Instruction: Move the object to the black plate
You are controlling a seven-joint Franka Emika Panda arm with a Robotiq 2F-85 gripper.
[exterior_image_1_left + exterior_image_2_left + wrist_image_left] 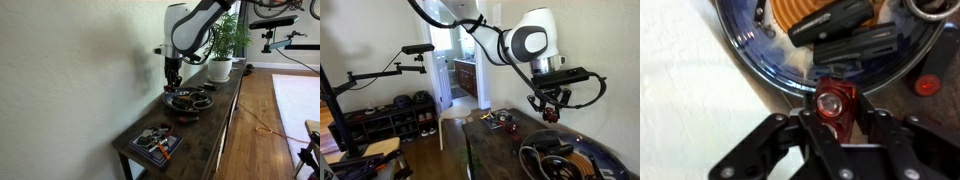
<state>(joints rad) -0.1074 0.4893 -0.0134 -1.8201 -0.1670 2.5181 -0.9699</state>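
Observation:
My gripper is shut on a small red object with a round clear lens. It holds the object in the air just short of the rim of the round black plate, which holds black pieces and something orange. In both exterior views the gripper hangs over the wall-side edge of the black plate on the long dark table. The red object shows between the fingers.
A rectangular dark tray with small items lies at one end of the table. A white plant pot stands at the other end. A small red round thing lies on the table beside the plate. A wall runs along the table.

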